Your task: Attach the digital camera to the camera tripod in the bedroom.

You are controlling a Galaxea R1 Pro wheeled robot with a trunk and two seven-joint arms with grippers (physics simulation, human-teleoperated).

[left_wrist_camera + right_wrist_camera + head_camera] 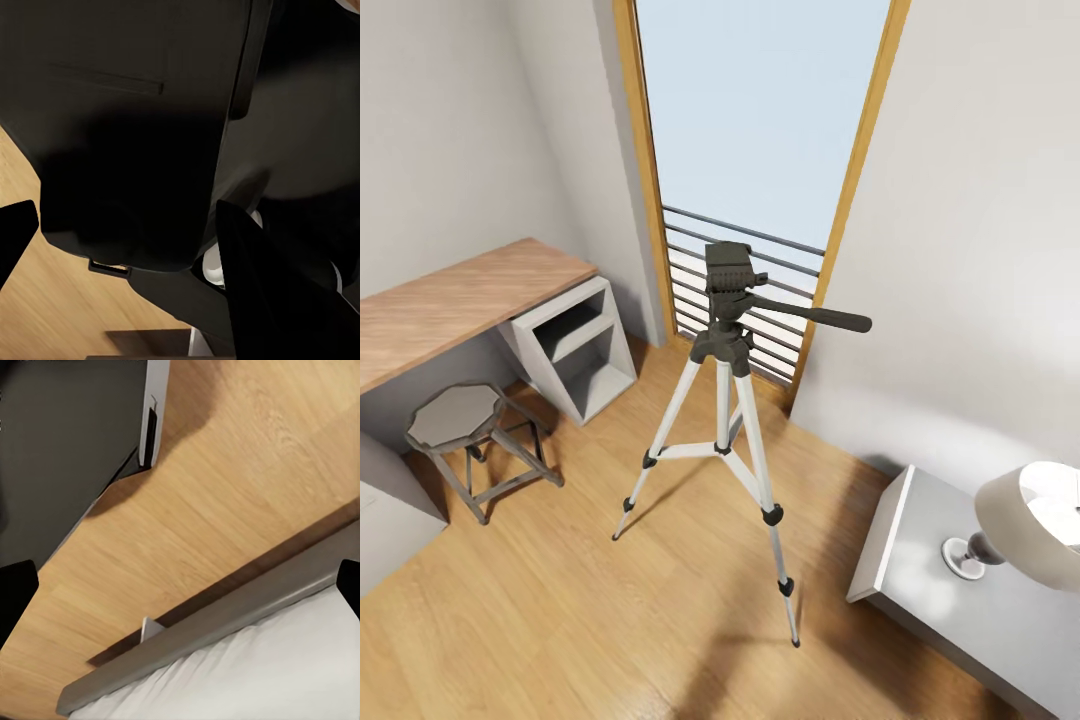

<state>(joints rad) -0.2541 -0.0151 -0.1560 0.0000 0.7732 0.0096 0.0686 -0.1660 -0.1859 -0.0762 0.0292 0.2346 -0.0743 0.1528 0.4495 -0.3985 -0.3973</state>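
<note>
The camera tripod point(725, 400) stands on the light wood floor point(560, 620) in the middle of the bedroom, right in front of the tall window point(760, 130) with the wood frame. Its three silver legs spread out and its black feet touch the floor. Its black head point(728, 268) sits at the top, and the long black handle point(815, 316) sticks out to the right. The flat top of the head is bare. To the left, far from the tripod, is the wood-topped bench point(450, 300) with a grey shelf box point(575, 345) under its right end. A short grey stool point(455, 420) stands on the floor near the bench, on the left. To the right and near is a grey side table point(920, 600) with a lamp point(1030, 525) on it. In the head view no tool is near the tripod. In the left wrist view, the left tool point(127, 232) shows two dark finger tips at the edges with a big gap between them, so it looks wide. Behind them are dark parts of the robot and a bit of wood floor. In the right wrist view, the right tool point(187, 585) also shows two dark tips far apart, so it looks wide and holds nothing. Past them is the wood floor and the grey bed point(225, 619) with its white mattress point(262, 675).
</note>
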